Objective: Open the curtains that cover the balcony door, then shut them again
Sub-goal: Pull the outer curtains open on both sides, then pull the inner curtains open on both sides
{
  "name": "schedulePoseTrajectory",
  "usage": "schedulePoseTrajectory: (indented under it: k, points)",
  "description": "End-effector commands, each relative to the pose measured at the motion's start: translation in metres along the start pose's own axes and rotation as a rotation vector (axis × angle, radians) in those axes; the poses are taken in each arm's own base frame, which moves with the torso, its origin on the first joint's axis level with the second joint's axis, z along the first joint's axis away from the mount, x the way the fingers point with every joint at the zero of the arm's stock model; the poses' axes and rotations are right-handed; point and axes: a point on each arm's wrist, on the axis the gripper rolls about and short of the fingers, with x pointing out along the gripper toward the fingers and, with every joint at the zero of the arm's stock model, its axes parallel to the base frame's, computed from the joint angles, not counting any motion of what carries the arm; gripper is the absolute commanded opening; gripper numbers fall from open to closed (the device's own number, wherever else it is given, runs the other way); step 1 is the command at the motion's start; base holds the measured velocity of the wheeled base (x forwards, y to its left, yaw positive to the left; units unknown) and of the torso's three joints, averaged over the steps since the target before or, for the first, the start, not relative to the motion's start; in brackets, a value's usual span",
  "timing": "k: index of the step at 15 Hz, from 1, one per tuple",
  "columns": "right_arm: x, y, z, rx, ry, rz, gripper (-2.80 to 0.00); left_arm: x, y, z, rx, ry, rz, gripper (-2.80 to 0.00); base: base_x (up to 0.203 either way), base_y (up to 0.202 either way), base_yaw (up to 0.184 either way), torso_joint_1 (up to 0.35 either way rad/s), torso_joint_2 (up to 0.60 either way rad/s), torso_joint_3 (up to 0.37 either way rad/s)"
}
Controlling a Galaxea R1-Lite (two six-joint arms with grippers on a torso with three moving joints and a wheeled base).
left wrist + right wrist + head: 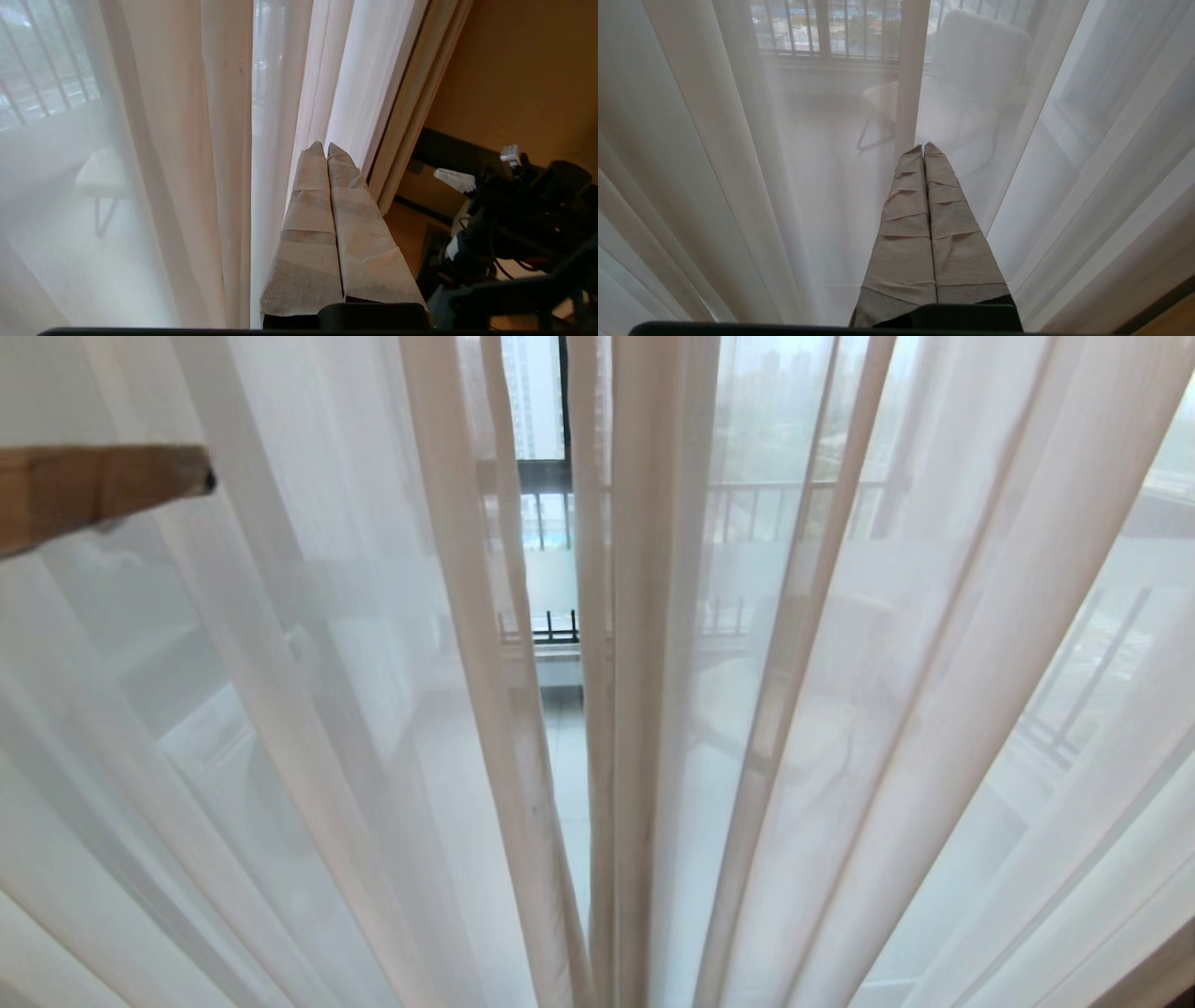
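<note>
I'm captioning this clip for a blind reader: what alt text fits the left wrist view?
The left gripper, fingers pressed shut and wrapped in tape, points at cream sheer curtains hanging closed in folds. A chair and railing show faintly through the fabric, and a tan wall stands beside the curtains.

2 sheer curtains (373, 709), 2 pincers (326, 148)

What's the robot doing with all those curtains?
It is right up against the thin white curtains, which hang drawn across the glass with only a narrow gap in the middle. Its left gripper is shut, its tips close to a fold near the curtain's edge. The right gripper is shut too, pointing at the sheer fabric. Neither holds anything.
</note>
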Motion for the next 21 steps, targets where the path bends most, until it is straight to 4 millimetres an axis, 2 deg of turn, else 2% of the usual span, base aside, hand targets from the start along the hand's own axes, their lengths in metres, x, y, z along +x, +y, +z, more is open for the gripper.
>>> schedulePoseTrajectory:
  k: [1, 3, 6, 7, 14, 16, 21]
  points:
    - [0.000, 0.000, 0.000, -0.001, 0.000, 0.000, -2.80, 0.046, 0.004, -0.002, 0.001, 0.042, 0.179, -2.80, 0.000, 0.000, 0.000, 0.000, 0.00, 0.000]
    - [0.000, 0.000, 0.000, -0.001, 0.000, 0.000, -2.80, 0.059, -0.001, 0.002, 0.054, 0.036, 0.281, -2.80, 0.000, 0.000, 0.000, 0.000, 0.00, 0.000]
    - [0.000, 0.000, 0.000, -0.001, 0.000, 0.000, -2.80, 0.059, -0.002, 0.002, 0.095, 0.036, 0.356, -2.80, 0.000, 0.000, 0.000, 0.000, 0.00, 0.000]
    - [0.000, 0.000, 0.000, -0.001, 0.000, 0.000, -2.80, 0.056, -0.002, 0.003, 0.109, 0.033, 0.373, 0.00, 0.000, 0.000, 0.000, 0.000, 0.00, 0.000]
    - [0.000, 0.000, 0.000, -0.001, 0.000, 0.000, -2.80, 0.049, -0.005, 0.007, 0.116, 0.006, 0.386, 0.00, 0.000, 0.000, 0.000, 0.000, 0.00, 0.000]
    - [0.000, 0.000, 0.000, -0.001, 0.000, 0.000, -2.80, 0.054, -0.003, 0.008, 0.115, 0.007, 0.379, 0.00, 0.000, 0.000, 0.000, 0.000, 0.00, 0.000]
    - [0.000, 0.000, 0.000, -0.001, 0.000, 0.000, -2.80, 0.086, 0.002, 0.009, 0.117, 0.004, 0.370, 0.00, 0.000, 0.000, 0.000, 0.000, 0.00, 0.000]
